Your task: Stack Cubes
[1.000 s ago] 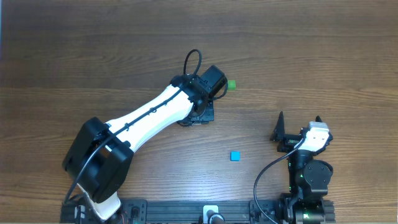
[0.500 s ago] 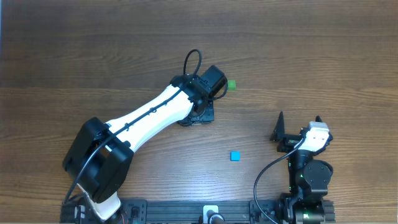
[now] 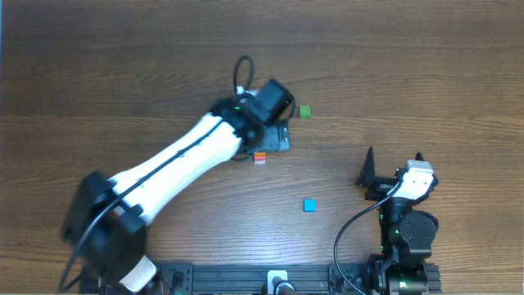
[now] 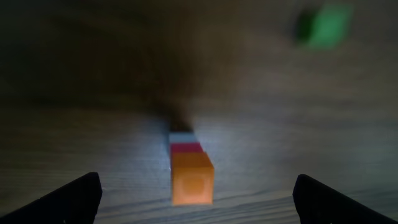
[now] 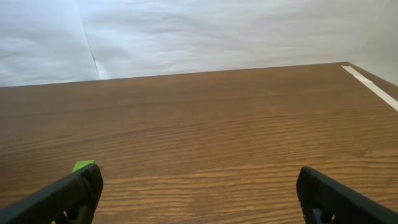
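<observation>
A small stack of cubes (image 3: 260, 157) stands mid-table, with an orange cube (image 4: 191, 179) on top, a red cube (image 4: 186, 148) under it and a pale one at the bottom. My left gripper (image 3: 275, 138) hangs open above and just beyond the stack, and its fingers (image 4: 74, 198) spread wide on either side without touching it. A green cube (image 3: 304, 111) (image 4: 323, 25) (image 5: 83, 165) lies alone farther back to the right. A blue cube (image 3: 309, 205) lies nearer the front. My right gripper (image 3: 393, 161) rests open at the right, holding nothing.
The brown wooden table (image 3: 426, 74) is bare around the cubes. A white wall (image 5: 205, 34) rises behind the table's far edge. A strip of pale tape (image 5: 373, 87) runs along one corner of the table.
My left arm has risen and drawn back from the spot it covered, uncovering the orange-topped stack. The right arm, the green cube and the blue cube have not moved.
</observation>
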Available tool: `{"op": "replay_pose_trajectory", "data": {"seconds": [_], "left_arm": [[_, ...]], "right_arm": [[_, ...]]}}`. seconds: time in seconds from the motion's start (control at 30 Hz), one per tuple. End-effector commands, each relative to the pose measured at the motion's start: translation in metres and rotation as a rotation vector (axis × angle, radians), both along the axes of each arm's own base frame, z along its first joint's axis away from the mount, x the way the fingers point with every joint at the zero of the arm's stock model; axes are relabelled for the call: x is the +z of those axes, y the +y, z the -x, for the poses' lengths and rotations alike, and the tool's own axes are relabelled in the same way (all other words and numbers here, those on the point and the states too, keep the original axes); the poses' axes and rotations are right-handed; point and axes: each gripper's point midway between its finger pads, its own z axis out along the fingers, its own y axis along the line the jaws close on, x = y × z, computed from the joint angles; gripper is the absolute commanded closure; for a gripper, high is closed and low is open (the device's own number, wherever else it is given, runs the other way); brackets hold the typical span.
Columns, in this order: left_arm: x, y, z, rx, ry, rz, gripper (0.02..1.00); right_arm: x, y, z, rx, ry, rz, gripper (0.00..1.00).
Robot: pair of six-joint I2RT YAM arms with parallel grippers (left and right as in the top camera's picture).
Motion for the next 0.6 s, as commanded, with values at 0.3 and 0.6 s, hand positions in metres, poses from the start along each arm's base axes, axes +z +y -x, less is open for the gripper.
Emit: {"op": "replay_pose_trajectory", "data": {"seconds": [0.3,0.6], "left_arm": [[0.181,0.115,-0.026,0.173,-0.575,-0.01,0.02],[0.243,0.187,-0.021,0.189,-0.821,-0.005,0.02]], "right_arm": [[-0.003,-0.003,0.0,-0.015,0.006,0.003,0.009],[-0.003,-0.003,0.0,-0.015,0.006,0.003,0.007]]}}
